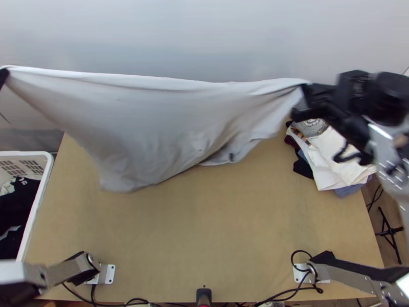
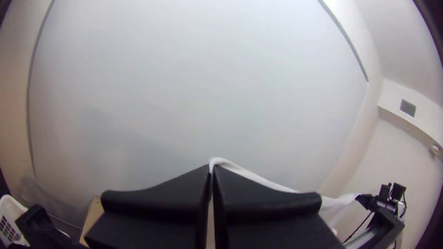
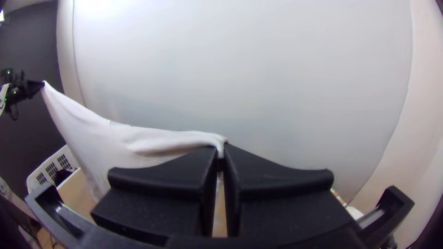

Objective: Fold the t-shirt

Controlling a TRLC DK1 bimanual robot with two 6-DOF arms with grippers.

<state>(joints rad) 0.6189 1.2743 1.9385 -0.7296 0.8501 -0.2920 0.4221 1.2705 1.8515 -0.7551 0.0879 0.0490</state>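
T-shirt [image 1: 148, 123], pale and held up by two of its parts, stretches in the air over the far part of your light wooden table [image 1: 204, 230]. Its upper edge runs nearly straight between your two grippers; the rest hangs in loose folds, deepest toward the left side. Whether the bottom touches the wood, you cannot tell. A white basket [image 1: 49, 169] of mostly dark clothes [image 1: 18, 210] stands beside the table's left edge. Near the right edge, your pile of clothes [image 1: 332, 163] shows white on top, with blue and dark layers beneath. Your left gripper [image 1: 4, 77] pinches one upper end of the shirt, jaws closed on the fabric; your right gripper [image 1: 305, 94] clamps the opposite upper end.
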